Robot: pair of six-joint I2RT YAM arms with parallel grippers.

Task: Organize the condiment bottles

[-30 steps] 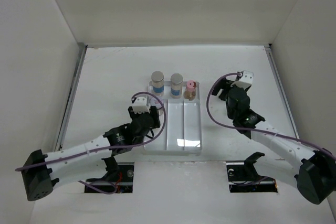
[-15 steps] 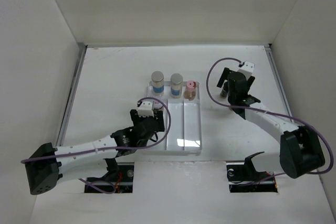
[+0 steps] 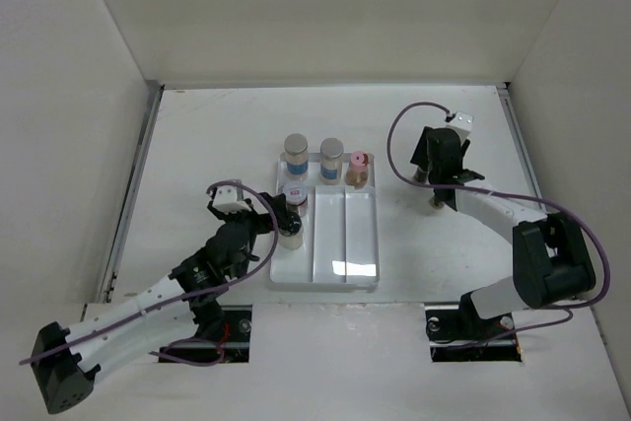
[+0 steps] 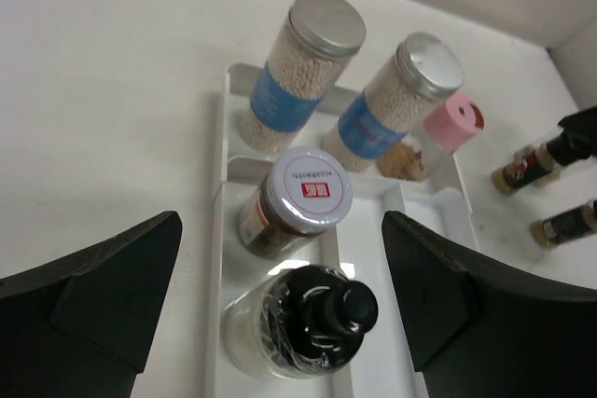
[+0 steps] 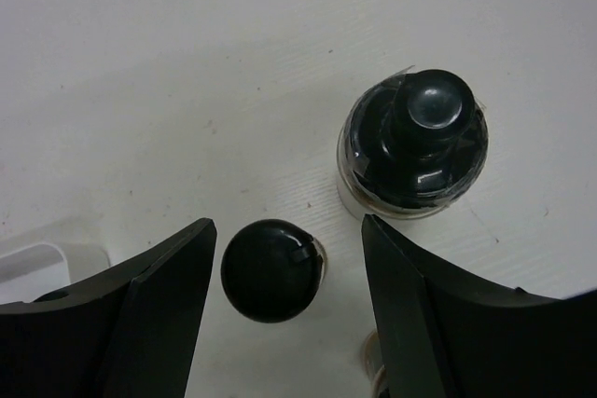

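Observation:
The condiment bottles show best in the left wrist view. Two grey-lidded jars point(image 4: 308, 62) point(image 4: 401, 90) and a pink-capped bottle point(image 4: 450, 126) stand in the white tray's point(image 3: 345, 244) far row. A white-lidded brown jar point(image 4: 300, 200) and a black-capped bottle point(image 4: 312, 323) stand in its left lane. My left gripper point(image 3: 274, 221) is open, its fingers wide apart on either side of that black-capped bottle and not touching it. My right gripper point(image 5: 280, 277) is open astride a small round black cap point(image 5: 272, 269) on the table. A bigger black-capped bottle point(image 5: 415, 146) stands just beyond.
Three loose bottles point(image 3: 419, 173) point(image 3: 435, 206) stand on the table right of the tray. The tray's middle and right lanes point(image 3: 361, 229) hold nothing. White walls close in the table at the left, right and back.
My left gripper has opened, let go of the black-capped bottle in the tray's left lane and drawn back leftward. My right gripper has moved out over the loose bottles and narrowed.

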